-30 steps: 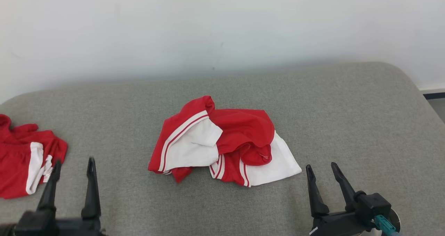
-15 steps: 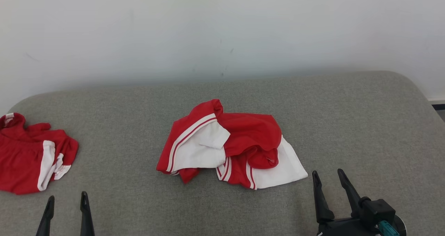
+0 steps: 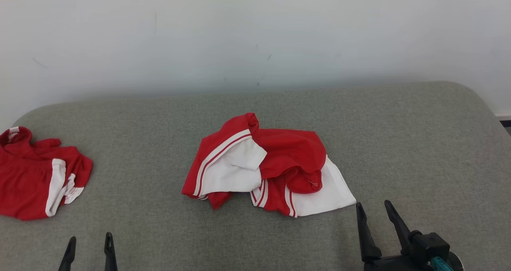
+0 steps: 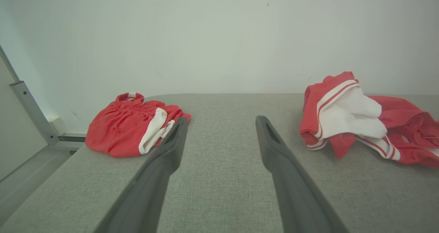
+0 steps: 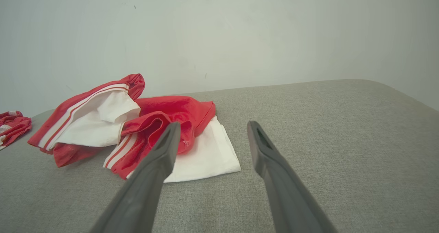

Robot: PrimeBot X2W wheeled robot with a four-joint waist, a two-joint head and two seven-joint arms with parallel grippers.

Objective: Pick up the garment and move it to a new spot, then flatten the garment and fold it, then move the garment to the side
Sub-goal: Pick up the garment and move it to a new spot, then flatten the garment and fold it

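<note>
A crumpled red and white garment lies in the middle of the grey padded surface; it also shows in the left wrist view and the right wrist view. My right gripper stands open just to the right of its white corner, apart from it, with nothing between the fingers. At the lower left my left gripper is open and holds nothing, well away from the garment.
A second red and white garment lies bunched at the surface's left end, also in the left wrist view. A white wall stands behind. The surface's rounded right corner is at the back. A metal frame runs at the left.
The head camera has shifted, so the whole picture slid right and down. My left gripper has dropped lower, only its fingertips remaining. The garments lie as before.
</note>
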